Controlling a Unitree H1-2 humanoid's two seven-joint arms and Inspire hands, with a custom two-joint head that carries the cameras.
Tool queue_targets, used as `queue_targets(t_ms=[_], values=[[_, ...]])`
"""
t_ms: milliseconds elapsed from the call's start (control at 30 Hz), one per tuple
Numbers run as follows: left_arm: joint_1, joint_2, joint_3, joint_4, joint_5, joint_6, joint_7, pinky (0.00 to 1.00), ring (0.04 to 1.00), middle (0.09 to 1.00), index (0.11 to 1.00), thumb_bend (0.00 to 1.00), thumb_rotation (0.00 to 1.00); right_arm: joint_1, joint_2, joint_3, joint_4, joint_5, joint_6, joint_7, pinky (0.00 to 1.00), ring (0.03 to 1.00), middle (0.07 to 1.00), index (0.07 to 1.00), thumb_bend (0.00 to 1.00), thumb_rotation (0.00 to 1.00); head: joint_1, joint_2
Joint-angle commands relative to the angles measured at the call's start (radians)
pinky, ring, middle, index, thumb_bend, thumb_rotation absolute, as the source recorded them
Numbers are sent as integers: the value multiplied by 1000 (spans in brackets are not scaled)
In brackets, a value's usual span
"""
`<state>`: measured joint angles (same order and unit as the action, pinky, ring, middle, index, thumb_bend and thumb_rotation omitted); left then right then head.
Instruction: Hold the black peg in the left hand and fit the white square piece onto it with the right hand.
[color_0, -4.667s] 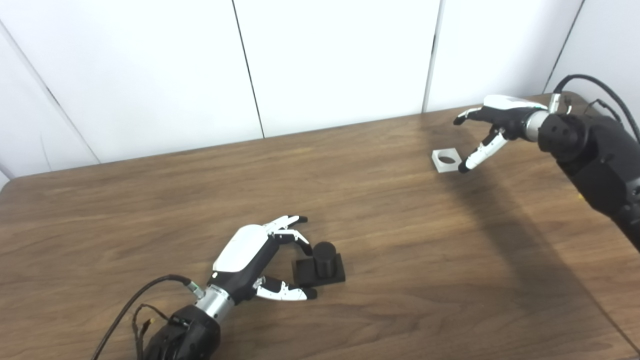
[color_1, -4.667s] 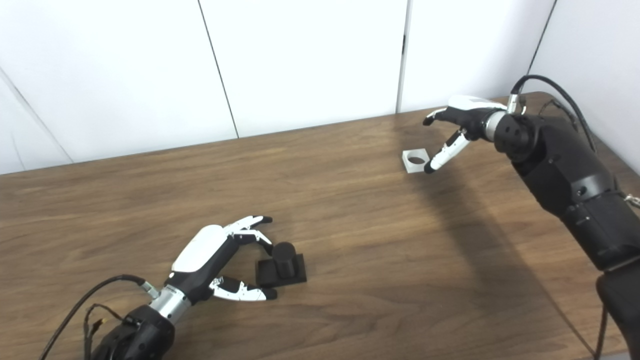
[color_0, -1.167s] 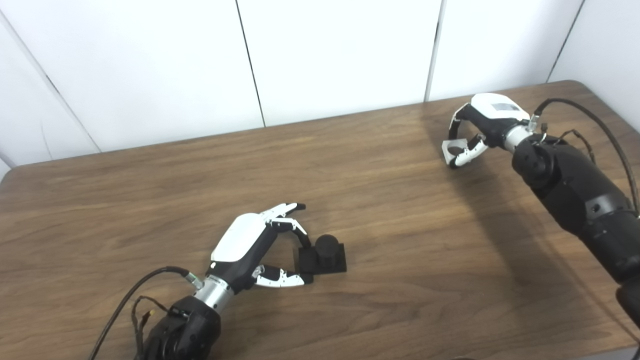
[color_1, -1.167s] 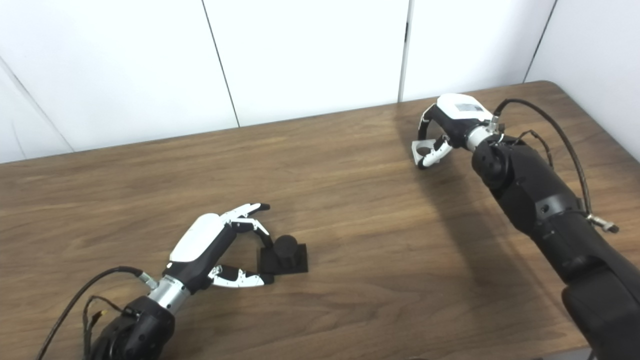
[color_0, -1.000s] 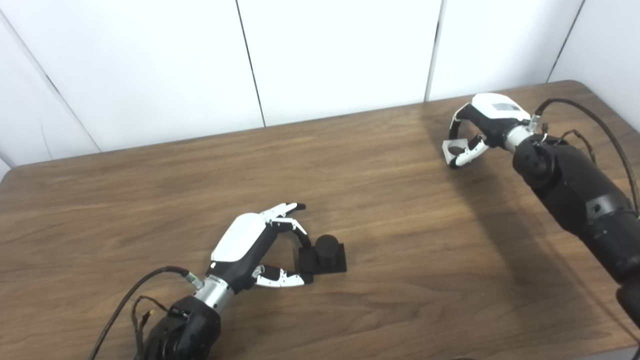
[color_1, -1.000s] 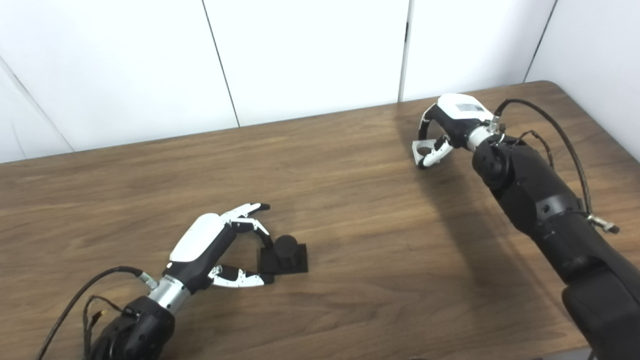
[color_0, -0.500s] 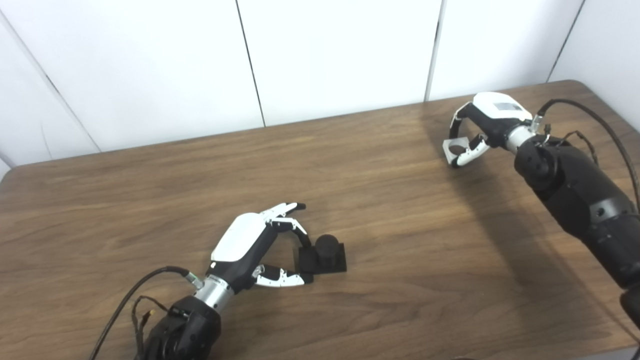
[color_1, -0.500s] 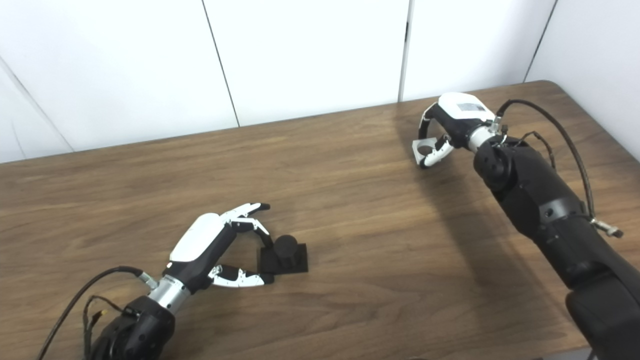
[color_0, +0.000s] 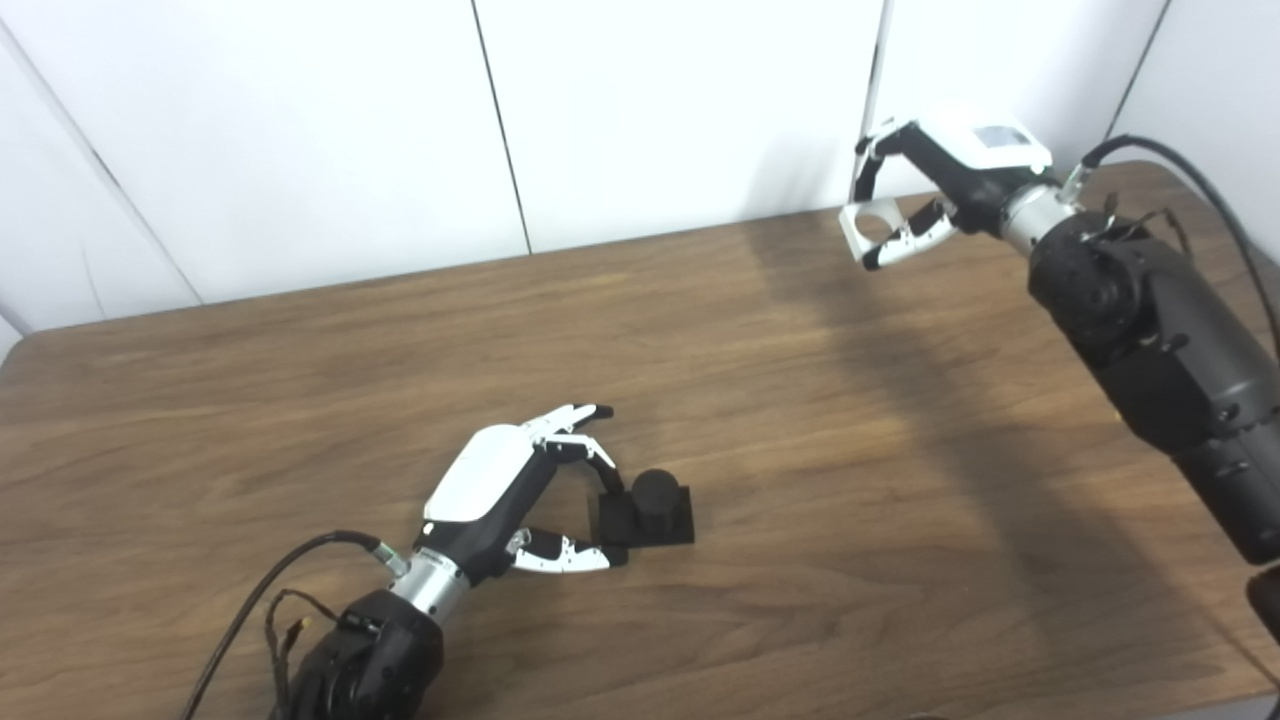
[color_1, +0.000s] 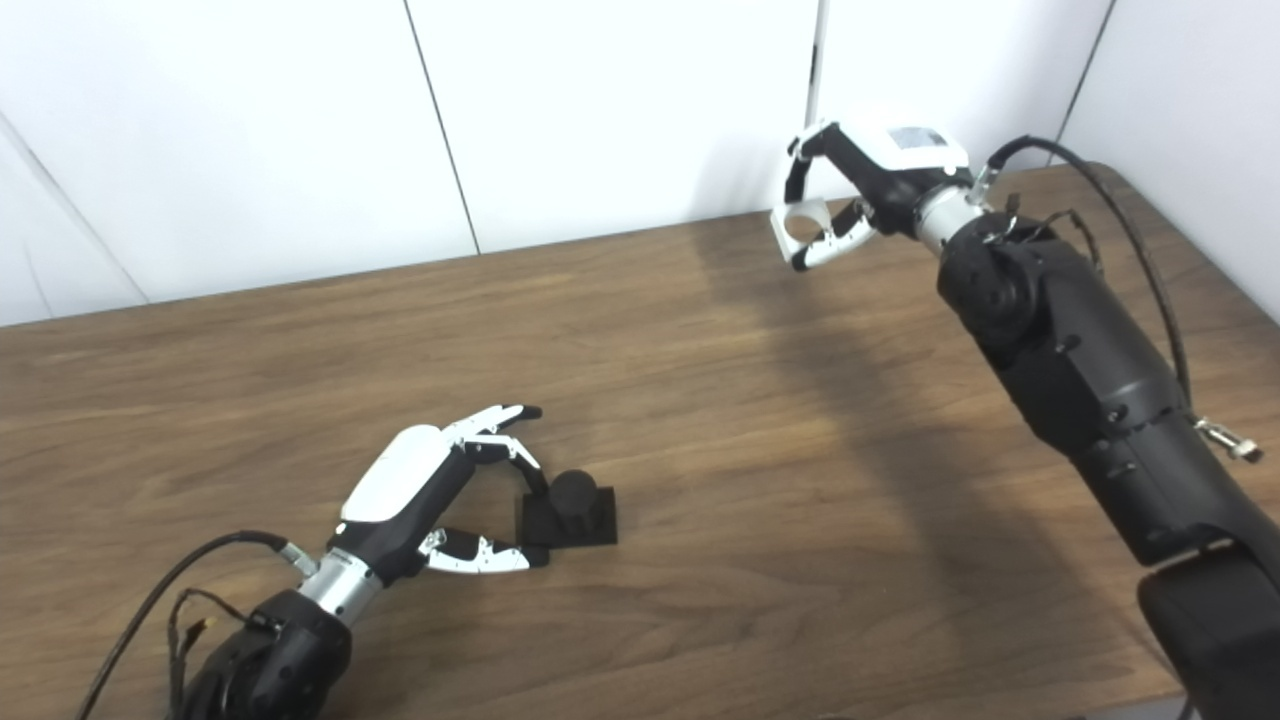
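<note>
Black peg (color_0: 655, 493) stands upright on its square black base, flat on the tabletop (color_0: 800, 420); it serves as the landmark here. Left hand (color_0: 505, 495) sits just beside the peg's base on its near-left side, fingers (color_0: 585, 462) and thumb spread around that edge; fingertips look to be touching the base, and the hand reads as part shut, gripping the base's left part between finger and thumb. White square piece (color_0: 868, 222), round hole visible through it, is far from the peg, up and to its right, off the tabletop and pinched in the closed right hand (color_0: 940, 190). Step in hand, as judged: carry the piece toward the peg. Next move calls for the left hand to keep the base steady and the right hand to bring the hole level above the peg top and lower straight down.
</note>
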<state>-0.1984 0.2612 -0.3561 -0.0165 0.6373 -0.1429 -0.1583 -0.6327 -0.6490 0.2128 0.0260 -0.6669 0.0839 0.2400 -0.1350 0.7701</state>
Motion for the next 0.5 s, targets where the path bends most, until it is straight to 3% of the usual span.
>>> queue_targets(t_ms=[0,300,467], values=[[-23,13,1,23,40,22,-1,897,929,910,489,522,76,-43,-21,-35,-77,26,-12,16,874,890,806,482,522,134,0,2],[-26,12,1,22,37,24,-1,896,928,907,489,522,75,-3,3,-45,-299,80,-23,112,858,897,812,481,518,138,5,3],[-24,12,1,22,39,22,3,890,927,906,488,522,74,23,29,-40,-412,111,8,176,829,887,799,480,521,138,11,3]])
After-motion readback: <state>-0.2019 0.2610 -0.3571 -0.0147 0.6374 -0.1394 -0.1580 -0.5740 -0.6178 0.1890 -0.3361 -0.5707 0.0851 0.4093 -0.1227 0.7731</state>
